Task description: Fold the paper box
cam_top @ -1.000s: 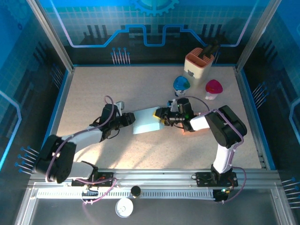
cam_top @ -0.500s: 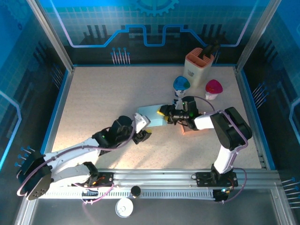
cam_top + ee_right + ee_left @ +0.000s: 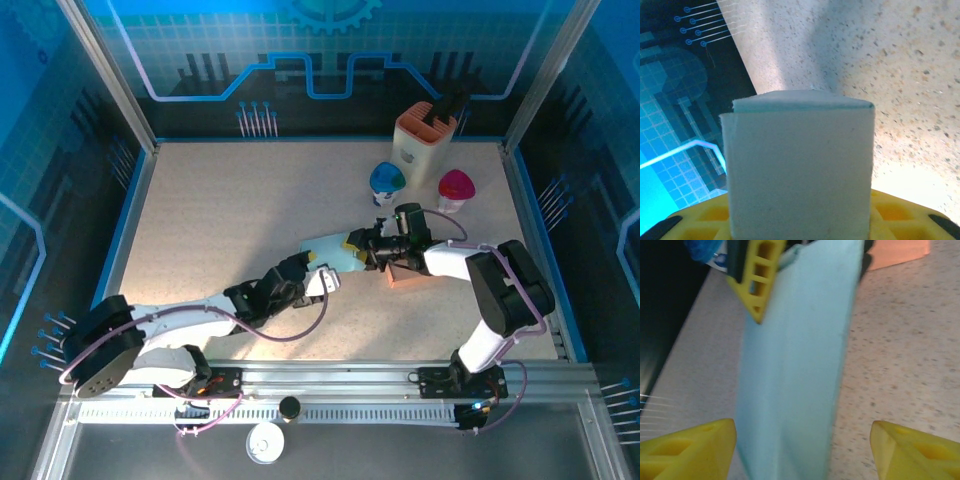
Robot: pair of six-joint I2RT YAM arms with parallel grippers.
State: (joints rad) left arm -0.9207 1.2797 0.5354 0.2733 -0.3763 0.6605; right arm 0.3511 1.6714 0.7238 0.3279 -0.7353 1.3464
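**Pale blue box, partly open, held at one end by the right gripper**

The paper box (image 3: 328, 250) sits near the middle of the table (image 3: 220, 200), between the two grippers. It is a pale blue, matte, unprinted piece that is already partly opened into a volume. In the left wrist view it runs away from the camera as a long narrow panel with straight edges, blurred at the near end. In the right wrist view its end is squared off, and a second layer shows just behind the top edge, so the sheet is no longer pressed flat.

The right gripper (image 3: 355, 250) is clamped on the end of the box that faces it. One of its yellow fingers (image 3: 757, 280) presses against the panel's far end in the left wrist view. Whether the box rests on the table or is lifted off it, I cannot tell.

The left gripper (image 3: 320, 271) is at the opposite end with its fingers (image 3: 690, 450) spread wide. One fingertip is just beside the box's edge and the other is well clear of it, so nothing is gripped.

An orange box stands on the table just beside the right gripper.
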